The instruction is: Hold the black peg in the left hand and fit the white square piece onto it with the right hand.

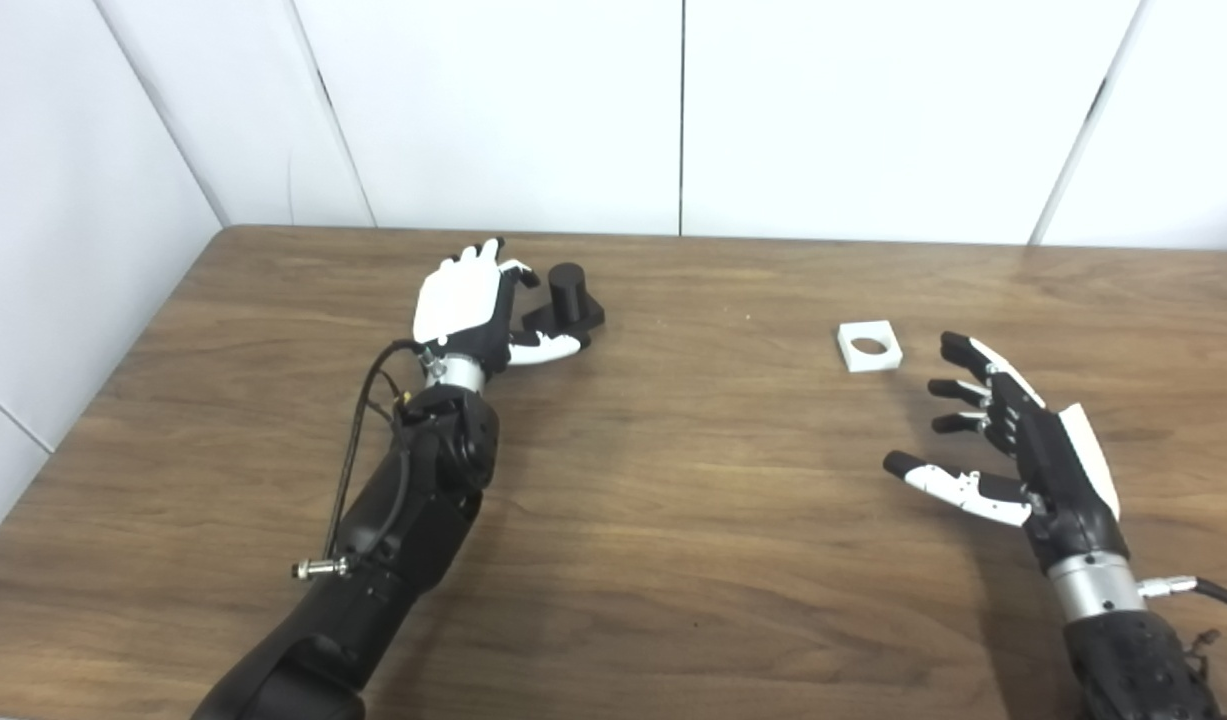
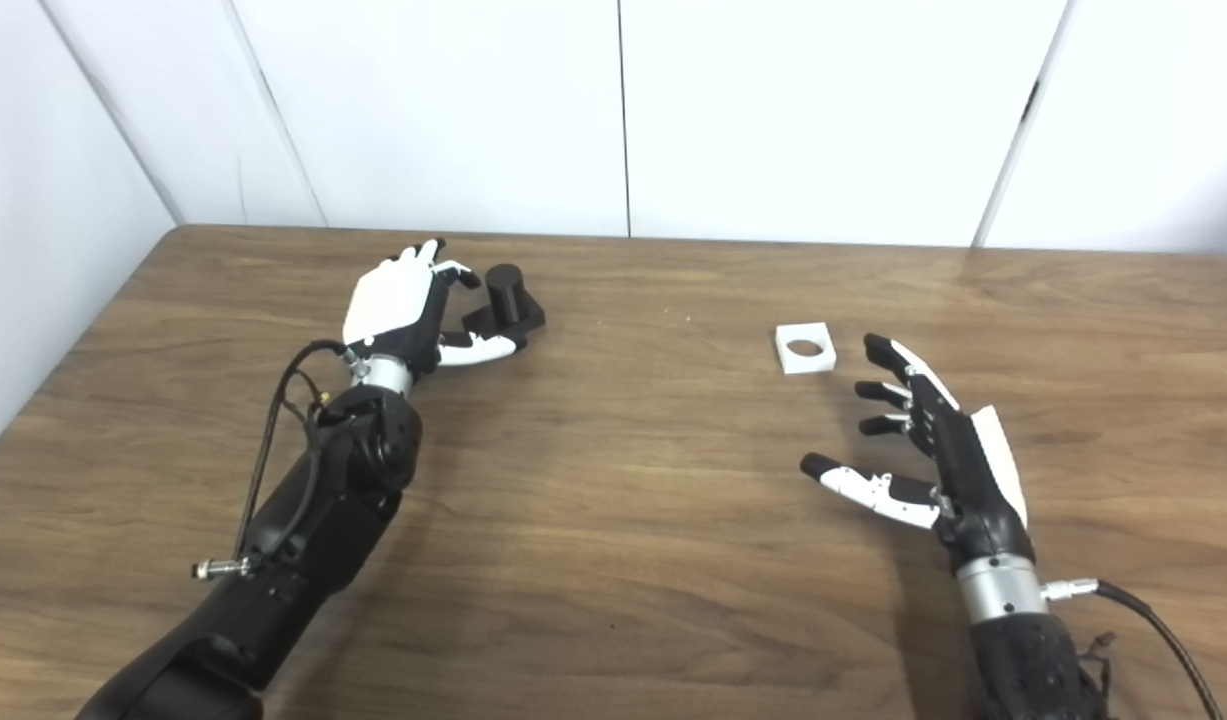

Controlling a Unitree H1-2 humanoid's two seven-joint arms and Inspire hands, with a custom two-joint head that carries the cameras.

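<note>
**Both hands at the reach stage, nothing picked up yet**

The task appears to be at its opening step. The left hand [image 1: 465, 305] sits on the wooden brown surface [image 1: 673, 500] right beside the black cylindrical peg on its flat black base [image 1: 569, 300], fingers curled toward the base and thumb stretched along its near edge. Whether the fingers already touch or grip the base cannot be told from either view; the peg rests on the surface, not lifted.

The right hand [image 2: 918, 440] hovers open, fingers spread and holding nothing, near the small white square piece with a round hole [image 2: 804, 348], which lies flat just beyond the fingertips.

The peg stands upright, its long axis vertical, round top facing up. The white piece lies with its hole facing up, so its opening axis is also vertical, and it sits well apart from the peg, toward the right.

Next, the left hand likely needs to close firmly on the base and lift, while the right hand advances and pinches the white piece by its edges, leaving the hole clear.
</note>
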